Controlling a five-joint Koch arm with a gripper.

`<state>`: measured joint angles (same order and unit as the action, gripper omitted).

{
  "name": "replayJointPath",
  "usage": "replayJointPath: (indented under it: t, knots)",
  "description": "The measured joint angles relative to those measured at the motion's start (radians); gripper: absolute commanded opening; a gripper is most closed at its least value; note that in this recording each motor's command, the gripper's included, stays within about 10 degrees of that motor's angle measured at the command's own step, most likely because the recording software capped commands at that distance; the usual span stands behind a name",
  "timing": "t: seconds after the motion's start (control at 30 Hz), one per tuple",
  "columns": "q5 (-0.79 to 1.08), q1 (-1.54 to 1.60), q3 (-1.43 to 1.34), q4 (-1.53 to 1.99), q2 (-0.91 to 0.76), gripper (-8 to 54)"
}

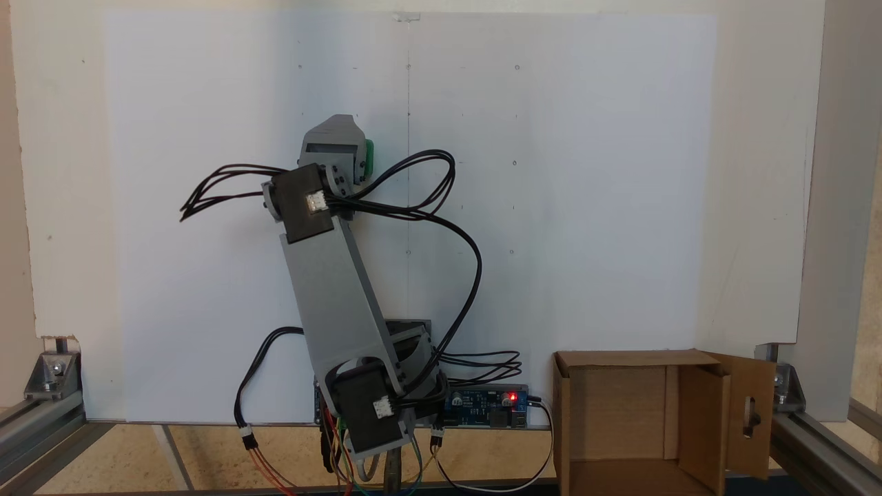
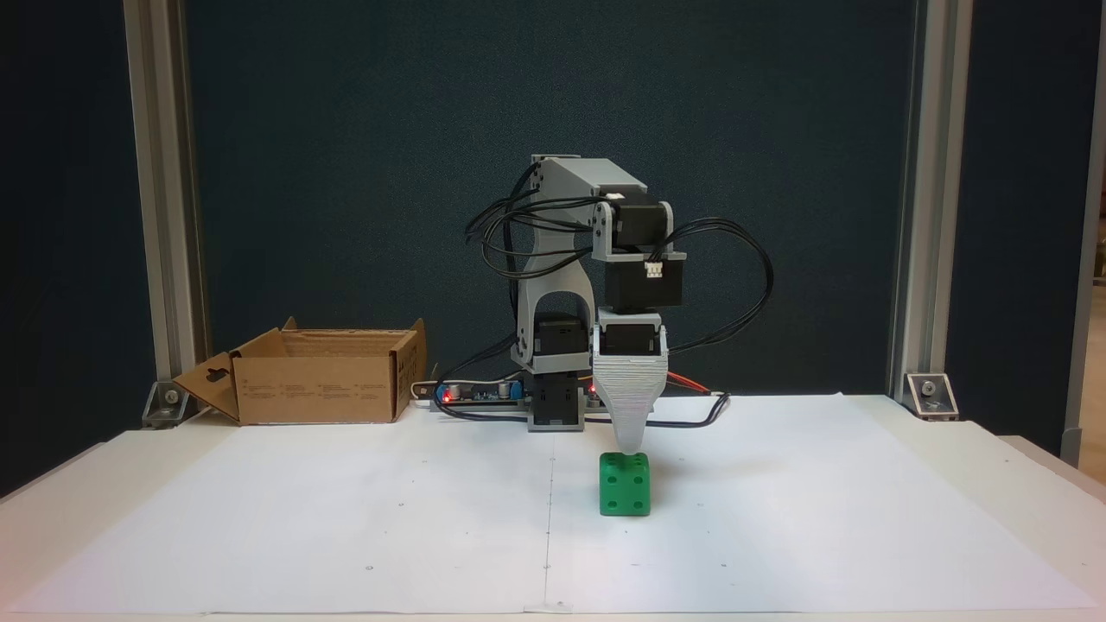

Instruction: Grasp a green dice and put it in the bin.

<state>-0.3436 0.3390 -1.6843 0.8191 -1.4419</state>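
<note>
My gripper point(image 2: 632, 447) points straight down, and its tip stands directly above the green dice point(image 2: 625, 485), touching its top face or almost touching it. In both fixed views my two jaws lie one behind the other, so I cannot tell if they are spread or closed, nor if they already reach around the cube. The dice rests on the white paper point(image 2: 778, 518) right under my hand; in a fixed view from above, only a green edge of it point(image 1: 369, 157) shows beside my wrist.

The bin point(image 2: 320, 380) stands well apart from my hand, beside my base, and it is open at the top. I judge the approach is not yet done. The grasp itself, the lift, the carry to the bin and the release are all left.
</note>
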Motion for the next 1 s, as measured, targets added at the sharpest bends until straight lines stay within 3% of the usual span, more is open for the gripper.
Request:
replayJointPath:
  t: [1.0]
  knots:
    - [0.000, -0.021, -0.084, -0.118, 0.002, 42.5]
